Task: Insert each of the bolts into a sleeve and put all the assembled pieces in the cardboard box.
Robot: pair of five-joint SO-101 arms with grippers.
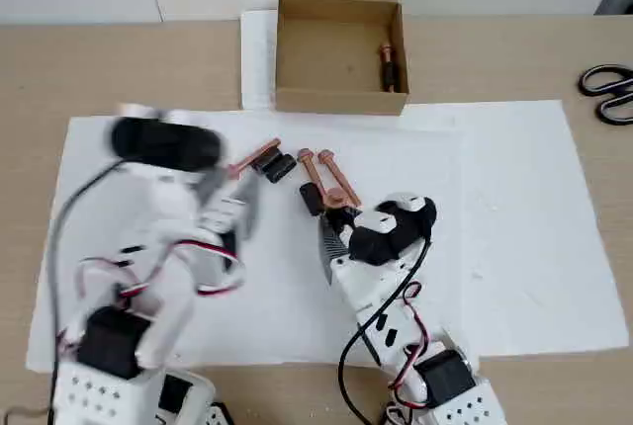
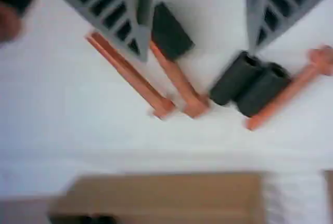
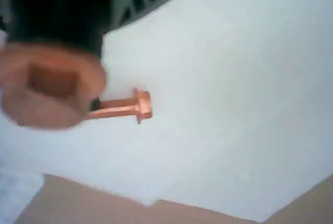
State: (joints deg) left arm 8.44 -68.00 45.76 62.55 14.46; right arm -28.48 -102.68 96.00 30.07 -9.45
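Note:
My left gripper (image 2: 197, 47) hangs open over the loose parts on the white paper (image 1: 514, 217), left of them in the high view (image 1: 229, 193). Between its fingers (image 2: 117, 10) lie a copper bolt (image 2: 179, 83) beside a black sleeve (image 2: 169, 31), a bare bolt (image 2: 130, 73), and two black sleeves (image 2: 250, 83) side by side, with a bolt (image 2: 291, 88) next to them. My right gripper (image 1: 334, 215) sits just below the bolt pair (image 1: 316, 173), shut on a bolt whose head (image 3: 47, 83) looms close. The cardboard box (image 1: 297, 49) holds one assembled piece (image 1: 389, 67).
Scissors (image 1: 608, 92) lie on the bare table at the far right. One more bolt (image 3: 122, 107) lies on the paper beyond the held one. The paper's right half is free. The box stands at the paper's far edge.

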